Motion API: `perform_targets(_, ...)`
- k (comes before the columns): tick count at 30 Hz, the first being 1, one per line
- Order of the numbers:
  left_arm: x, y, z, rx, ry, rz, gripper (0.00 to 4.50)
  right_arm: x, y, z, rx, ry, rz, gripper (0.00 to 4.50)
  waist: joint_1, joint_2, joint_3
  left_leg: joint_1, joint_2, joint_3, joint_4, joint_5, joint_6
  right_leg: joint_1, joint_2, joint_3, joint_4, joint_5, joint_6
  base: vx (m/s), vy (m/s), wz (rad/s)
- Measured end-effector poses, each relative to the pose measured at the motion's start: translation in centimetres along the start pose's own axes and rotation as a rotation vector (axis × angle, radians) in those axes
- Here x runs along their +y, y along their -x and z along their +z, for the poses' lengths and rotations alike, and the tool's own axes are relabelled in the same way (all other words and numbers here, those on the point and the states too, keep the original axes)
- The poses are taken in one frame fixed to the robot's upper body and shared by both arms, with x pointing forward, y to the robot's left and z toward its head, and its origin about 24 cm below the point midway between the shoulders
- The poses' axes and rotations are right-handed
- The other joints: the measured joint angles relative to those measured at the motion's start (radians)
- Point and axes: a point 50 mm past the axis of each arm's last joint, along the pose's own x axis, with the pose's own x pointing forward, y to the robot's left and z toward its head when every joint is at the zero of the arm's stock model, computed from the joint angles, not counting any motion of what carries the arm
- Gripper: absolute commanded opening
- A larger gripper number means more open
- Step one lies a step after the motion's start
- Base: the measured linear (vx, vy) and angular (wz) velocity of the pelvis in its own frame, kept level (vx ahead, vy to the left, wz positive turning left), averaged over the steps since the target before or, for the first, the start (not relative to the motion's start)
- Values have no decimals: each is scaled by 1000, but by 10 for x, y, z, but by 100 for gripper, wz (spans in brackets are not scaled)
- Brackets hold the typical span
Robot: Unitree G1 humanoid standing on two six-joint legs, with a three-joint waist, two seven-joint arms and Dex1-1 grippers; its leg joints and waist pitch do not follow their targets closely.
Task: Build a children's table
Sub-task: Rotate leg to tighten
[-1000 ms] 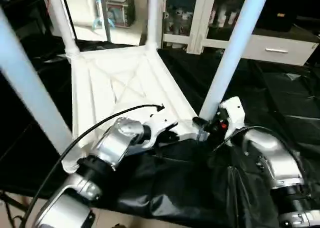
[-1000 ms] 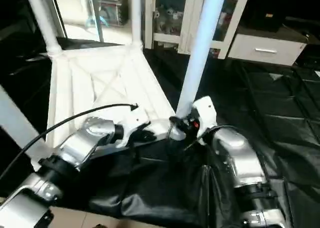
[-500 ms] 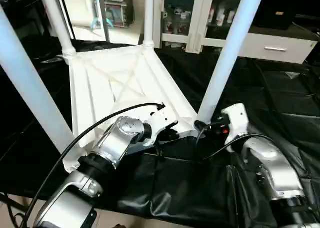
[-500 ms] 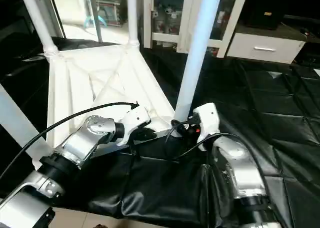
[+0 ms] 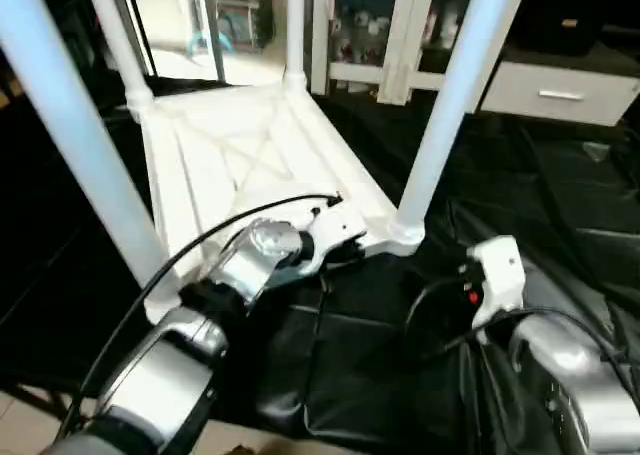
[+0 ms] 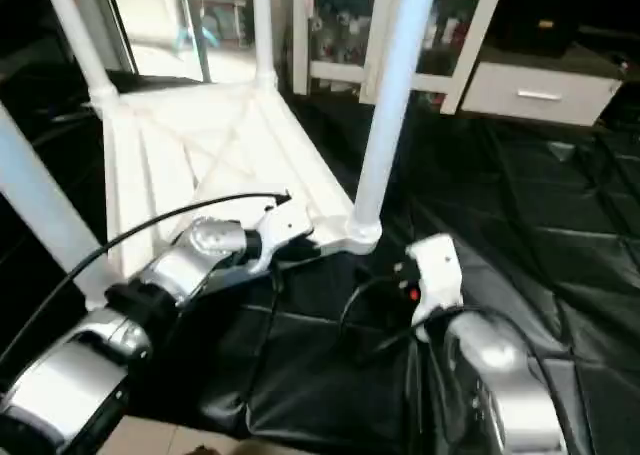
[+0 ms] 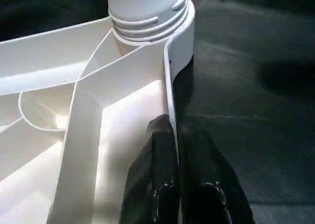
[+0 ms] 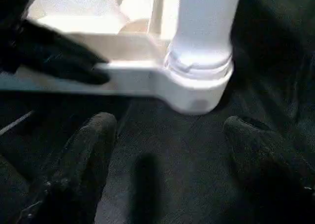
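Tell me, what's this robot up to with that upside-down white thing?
It is putting together a children's table, which lies upside down on a black cover with all four legs standing up in the corner sockets. The left gripper has its jaws pinched on the thin rim of the tabletop beside the nearest leg. The right gripper sits just short of that leg's socket, jaws spread wide and holding nothing.

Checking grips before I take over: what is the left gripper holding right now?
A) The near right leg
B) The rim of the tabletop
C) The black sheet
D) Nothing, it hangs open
B: in the left wrist view the left gripper is shut on the thin rim of the tabletop, one finger inside it and one outside, just short of the corner socket.
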Motion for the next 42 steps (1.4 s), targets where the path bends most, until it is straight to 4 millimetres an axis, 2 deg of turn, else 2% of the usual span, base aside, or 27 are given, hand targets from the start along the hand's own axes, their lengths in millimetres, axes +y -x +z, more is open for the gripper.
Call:
perform_targets(2, 1, -1, 2, -14, 28, 3, 44, 7, 1, -4, 25, -2, -5, 381, 0, 2, 0, -1, 0, 1, 0, 0, 1, 0, 0, 0, -1, 0, 0, 0, 0, 0)
perform_targets(5, 1, -2, 4, -66, 95, 15, 59, 9, 4, -11, 54, -15, -28, 381, 2, -2, 2, -3, 0, 1, -1, -1, 2, -1, -1, 0, -2, 0, 0, 0, 0, 0)
perform_targets(6, 2, -2, 6, -100, 123, 22, 80, 10, 4, -10, 48, -22, -35, 381, 1, -4, 4, -4, 0, 1, -1, -1, 2, -2, -1, 0, -3, 0, 0, 0, 0, 0)
perform_targets(9, 7, 2, 19, -194, 141, 43, 102, 12, 3, -8, 30, -32, -48, 381, -1, -5, 5, -3, 0, 1, -1, -2, 3, -2, -1, 0, -3, 0, 0, 0, 0, 0)
perform_targets(12, 11, 14, 24, -272, 161, 57, 119, 12, 3, -6, 19, -38, -74, 381, -7, -6, 5, -2, 0, 2, -1, -2, 3, -2, 0, 0, -3, 0, 0, 0, 0, 0)
perform_targets(14, 9, 24, 19, -292, 184, 61, 132, 11, 3, -7, 29, -43, -89, 381, -10, -8, 6, -1, 1, 2, -2, -2, 3, -2, 0, 0, -2, 0, 0, 0, 0, 0)
perform_targets(18, 1, 53, -4, -257, 208, 63, 168, 12, 5, -10, 41, -45, -92, 381, -11, -12, 9, -1, 1, 2, -2, -2, 2, -2, 0, 0, -2, -1, 1, 0, 0, 0)
perform_targets(20, -8, 69, -12, -239, 193, 65, 168, 13, 4, -10, 40, -38, -85, 381, -12, -14, 10, -1, 1, 3, -2, -2, 2, -2, 0, 0, -2, -1, 1, 0, 0, 0)
perform_targets(26, -30, 89, -13, -218, 185, 47, 168, 12, -2, -3, 28, -8, -66, 381, -7, -24, 13, 0, 1, 3, -2, -2, 2, -1, 0, 1, -2, -1, 1, 0, 0, 0)
perform_targets(31, -46, 94, 2, -269, 214, -15, 168, 3, -25, 2, 41, 31, -91, 381, -10, -28, 12, 2, 1, 4, -2, -1, 0, -1, 0, 2, 1, -1, 1, 0, 0, 0)
perform_targets(32, -48, 93, 4, -273, 211, -12, 168, 1, -37, 5, 50, 45, -97, 381, -13, -28, 12, 3, 0, 4, -1, 0, -1, -1, 0, 3, 5, -1, 1, 0, 0, 0)
perform_targets(42, -57, 85, 6, -234, 255, 10, 168, -13, -78, 19, 49, 62, -78, 381, -18, -30, 12, 3, 1, 3, 1, 2, -3, -2, 1, 3, 10, -1, 1, 0, 0, 0)
